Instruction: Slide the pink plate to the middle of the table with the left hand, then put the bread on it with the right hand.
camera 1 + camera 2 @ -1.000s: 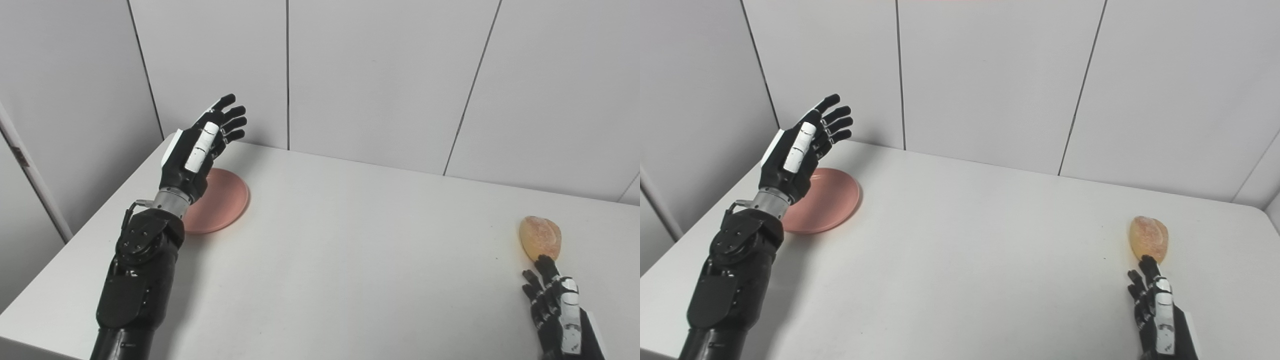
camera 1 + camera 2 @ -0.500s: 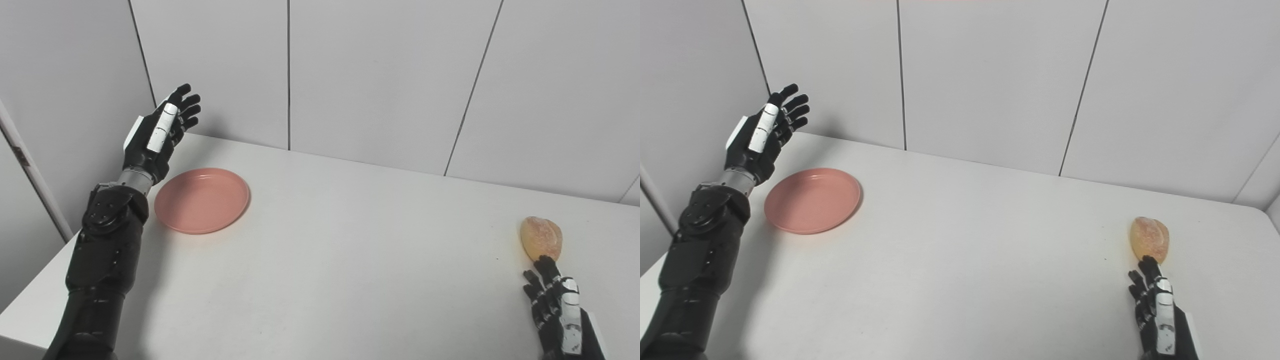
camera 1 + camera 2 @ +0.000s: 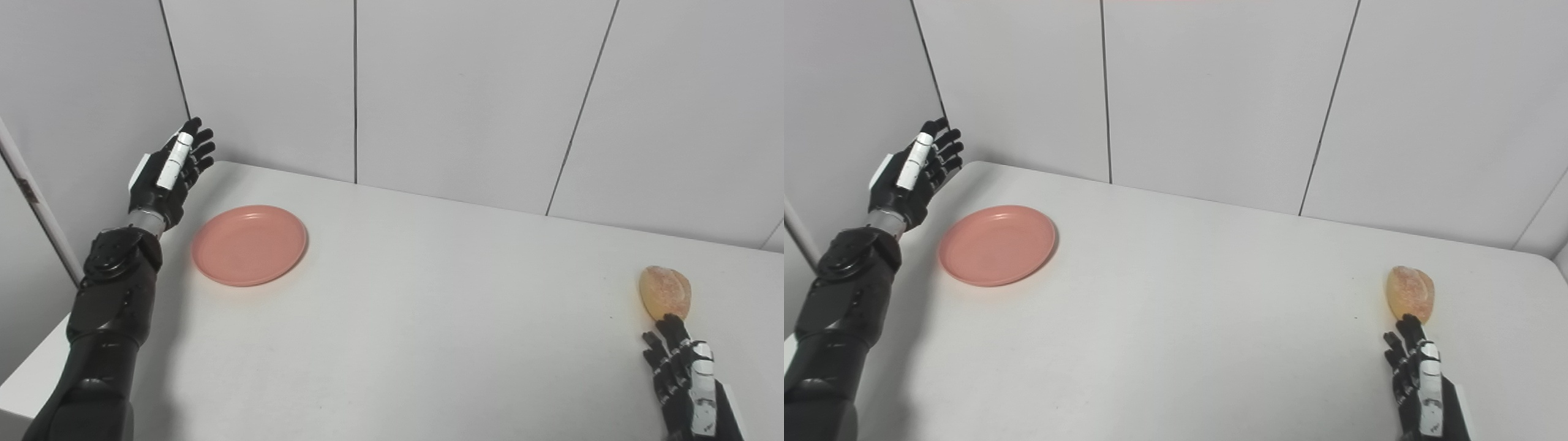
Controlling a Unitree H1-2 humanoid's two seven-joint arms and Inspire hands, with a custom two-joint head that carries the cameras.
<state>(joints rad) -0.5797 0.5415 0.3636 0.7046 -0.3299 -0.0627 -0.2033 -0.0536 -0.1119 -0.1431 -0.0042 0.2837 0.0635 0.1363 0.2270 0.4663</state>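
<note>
In the left eye view we find neither step of the task done: the pink plate (image 3: 249,245) lies flat at the far left of the worktop (image 3: 416,318), well away from the middle, and the bread (image 3: 665,293) sits alone at the right side, well apart from the plate. The left robot hand (image 3: 165,174) hovers beyond the plate's left rim, edge-on with its fingers spread wide and holding nothing — we judge it placed to push the plate rightward, but it is not touching it. The right robot hand (image 3: 686,383) rests low at the near right, fingers loosely apart and empty, one fingertip just short of the bread or perhaps brushing it; we cannot tell which. Its wrist is cut off by the bottom edge, so the arm's pose is unknown to us. In the right eye view the same layout holds: the plate (image 3: 997,245) at the far left, the left robot hand (image 3: 909,177) raised near the corner where the walls meet, and the bread (image 3: 1410,293) just beyond the right robot hand (image 3: 1418,383). Here too the gap between fingertip and bread is too fine to read, and whether the left palm is over the worktop's edge or just past it stays unclear — so both the slide and the placing are left.
</note>
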